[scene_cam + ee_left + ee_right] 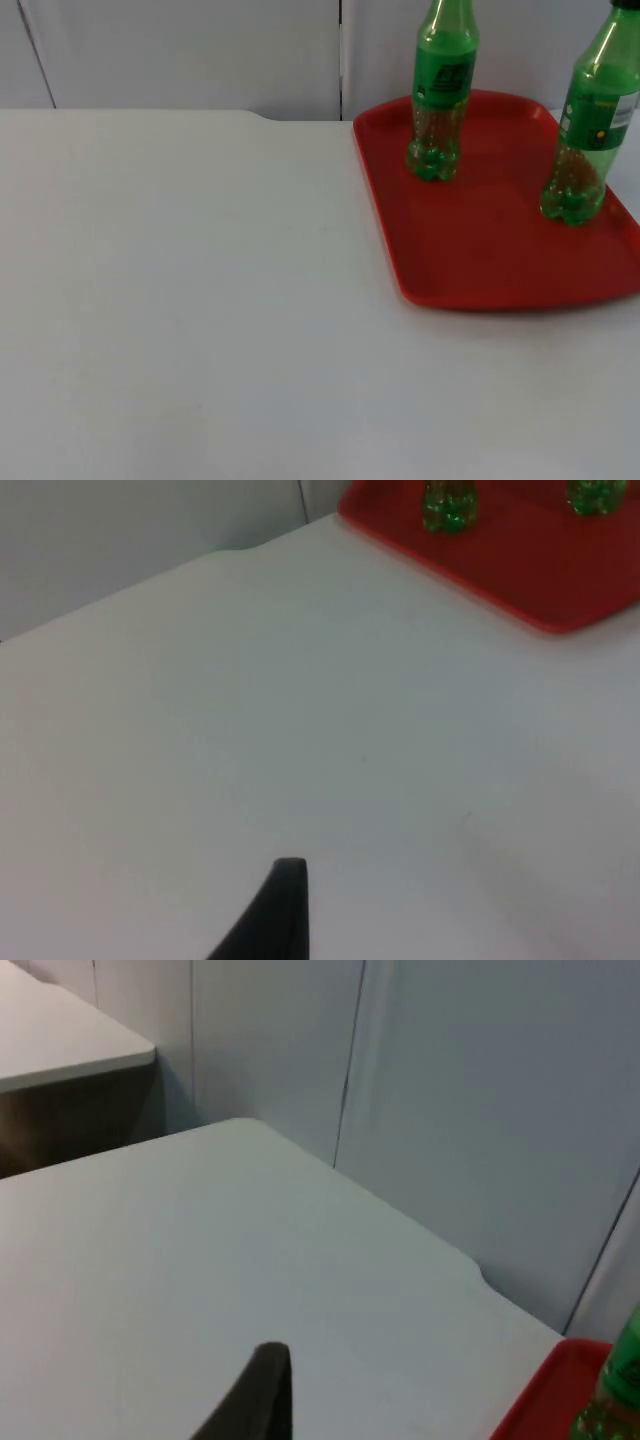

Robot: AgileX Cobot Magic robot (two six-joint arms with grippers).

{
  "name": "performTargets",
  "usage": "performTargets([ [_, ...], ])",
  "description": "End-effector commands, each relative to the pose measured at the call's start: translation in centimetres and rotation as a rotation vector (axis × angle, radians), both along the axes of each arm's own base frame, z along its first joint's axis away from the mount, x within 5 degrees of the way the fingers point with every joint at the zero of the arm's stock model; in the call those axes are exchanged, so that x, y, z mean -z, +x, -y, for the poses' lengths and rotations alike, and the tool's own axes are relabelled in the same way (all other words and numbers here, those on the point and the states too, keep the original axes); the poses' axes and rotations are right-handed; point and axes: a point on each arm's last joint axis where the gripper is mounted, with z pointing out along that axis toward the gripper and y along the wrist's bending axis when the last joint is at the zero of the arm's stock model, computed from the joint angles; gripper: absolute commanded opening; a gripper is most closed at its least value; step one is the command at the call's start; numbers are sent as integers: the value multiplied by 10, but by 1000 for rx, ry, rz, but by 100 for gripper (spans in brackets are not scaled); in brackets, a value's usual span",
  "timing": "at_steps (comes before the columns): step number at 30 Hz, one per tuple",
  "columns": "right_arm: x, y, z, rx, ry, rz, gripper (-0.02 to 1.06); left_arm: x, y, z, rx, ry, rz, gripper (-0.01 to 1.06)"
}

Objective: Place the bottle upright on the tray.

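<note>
The white bench (200,300) is bare from 9 o'clock to centre. At 2 o'clock, the red tray (480,260) carries two upright green bottles: one (440,100) at its rear, one (590,130) at 3 o'clock. Placement appears complete; the left arm waits, the right arm is moving. Finger state: cannot tell. Next move: none apparent.

Red tray (480,270) sitting upper right of the top view, plain, no pattern. Two bottles on it showing clear green plastic: left bottle (440,95) wearing a green label w/ dark print, right bottle (590,125) wearing a green label w/ white band & yellow spot. Table (200,300) showing plain white; partition wall (180,50) behind showing pale grey.
</note>
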Motion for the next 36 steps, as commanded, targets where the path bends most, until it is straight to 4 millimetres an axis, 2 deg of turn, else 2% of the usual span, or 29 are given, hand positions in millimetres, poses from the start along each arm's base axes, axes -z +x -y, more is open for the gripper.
performTargets([
  [1,3,-10,8,9,26,17,105,1,0,0,3,-1,4,105],
  [9,8,-38,30,13,135,-6,105,1,0,0,3,-1,4,105],
  [12,12,-47,33,-31,77,-26,105,1,0,0,3,-1,4,105],
  [19,26,-47,38,0,-74,-91,105,1,0,0,3,-1,4,105],
  [24,35,-40,53,191,-110,-195,105,1,0,0,3,-1,4,105],
  [26,36,-41,54,203,-122,-209,105,1,0,0,3,-1,4,105],
  [31,34,-50,61,215,-90,-222,105,1,0,0,3,-1,4,105],
  [36,28,-70,79,232,-14,-212,105,1,0,0,3,-1,4,105],
])
